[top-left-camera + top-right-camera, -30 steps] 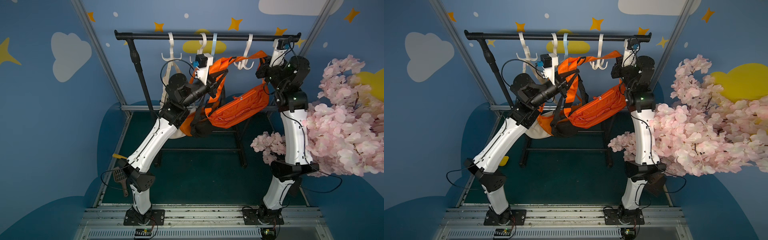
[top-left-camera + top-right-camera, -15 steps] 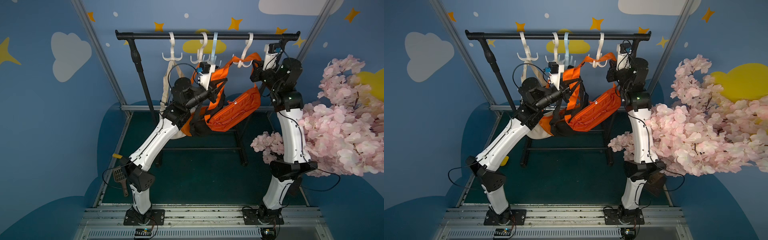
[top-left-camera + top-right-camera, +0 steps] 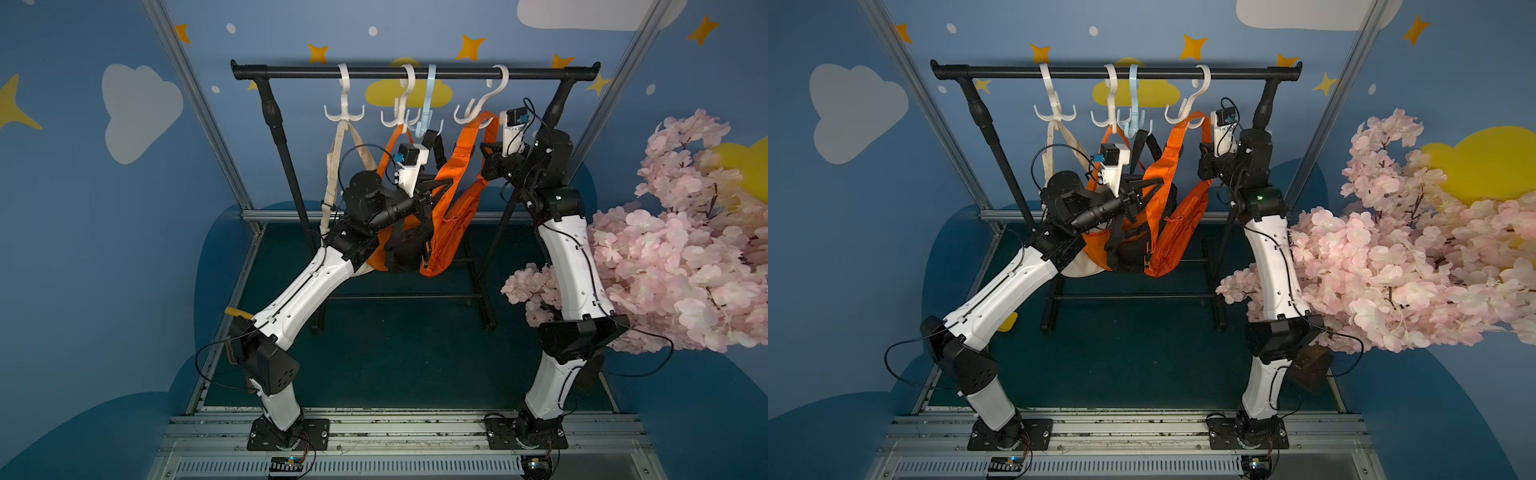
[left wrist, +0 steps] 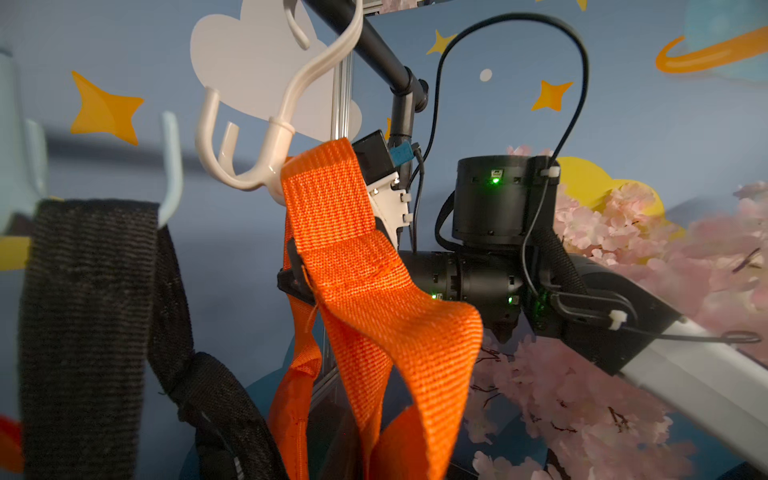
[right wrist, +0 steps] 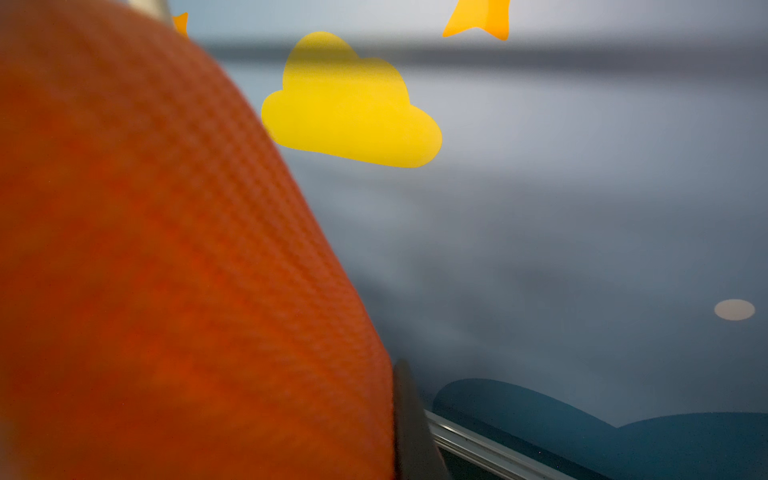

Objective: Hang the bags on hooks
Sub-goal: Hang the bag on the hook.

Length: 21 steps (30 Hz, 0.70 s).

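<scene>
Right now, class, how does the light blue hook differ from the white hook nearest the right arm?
Colour: the light blue hook is pale blue, the white hook white. Pose: the blue one hangs nearly straight; the white one tilts sideways. Load: a black strap hangs on the blue hook; an orange strap meets the white hook. Both hang from the black rail and have several prongs.
</scene>
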Available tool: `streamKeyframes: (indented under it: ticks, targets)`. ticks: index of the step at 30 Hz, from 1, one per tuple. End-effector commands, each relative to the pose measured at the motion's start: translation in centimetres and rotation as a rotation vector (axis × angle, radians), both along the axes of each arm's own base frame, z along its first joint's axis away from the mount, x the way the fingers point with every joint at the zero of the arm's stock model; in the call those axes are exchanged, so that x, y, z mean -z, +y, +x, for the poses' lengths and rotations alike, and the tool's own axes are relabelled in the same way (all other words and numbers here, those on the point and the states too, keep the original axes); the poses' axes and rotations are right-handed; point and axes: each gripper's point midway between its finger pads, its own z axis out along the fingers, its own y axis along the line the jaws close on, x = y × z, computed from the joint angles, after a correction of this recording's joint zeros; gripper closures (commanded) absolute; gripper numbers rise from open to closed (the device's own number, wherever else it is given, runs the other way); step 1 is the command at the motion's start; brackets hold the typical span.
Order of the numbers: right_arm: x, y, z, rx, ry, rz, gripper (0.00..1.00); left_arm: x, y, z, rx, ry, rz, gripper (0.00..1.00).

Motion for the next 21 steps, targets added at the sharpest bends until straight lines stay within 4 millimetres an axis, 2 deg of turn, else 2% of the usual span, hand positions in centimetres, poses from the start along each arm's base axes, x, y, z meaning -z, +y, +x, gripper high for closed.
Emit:
streamKeyframes:
  ticks: [1,4,8,9,12,15,18,21]
  targets:
    - [-2.2,0.1,-1.8,-0.017,-0.049,0.009,0.96,-2.5,0.6,-2.6,0.040,-0.076,-0.032,0.58]
    - [-2.2,0.1,-2.3,-0.021,-0.049,0.009,0.80,-2.3,0.7,-3.4,0.053,-0.087,-0.024,0.44]
    - [-2.5,0.0,-3.4,-0.021,-0.068,0.019,0.62,-2.2,0.9,-4.6,0.070,-0.112,-0.021,0.34]
    - [-2.7,-0.1,-3.8,-0.018,-0.074,0.024,0.55,-2.3,1.0,-5.0,0.073,-0.121,-0.022,0.30]
    - [-2.9,-0.1,-5.6,-0.036,-0.094,0.029,0.22,-2.3,1.4,-6.2,0.078,-0.145,-0.023,0.21]
    - [-2.7,-0.4,-7.3,-0.031,-0.098,0.027,0.15,-2.3,2.3,-6.9,0.056,-0.156,-0.030,0.14]
    - [-1.9,-0.2,-9.2,-0.056,-0.091,0.017,0.14,-1.9,3.5,-7.8,0.023,-0.174,-0.016,0.01]
    - [-0.3,0.6,-11.4,-0.090,-0.066,-0.015,0.13,-1.0,5.5,-8.8,-0.056,-0.190,0.013,0.00]
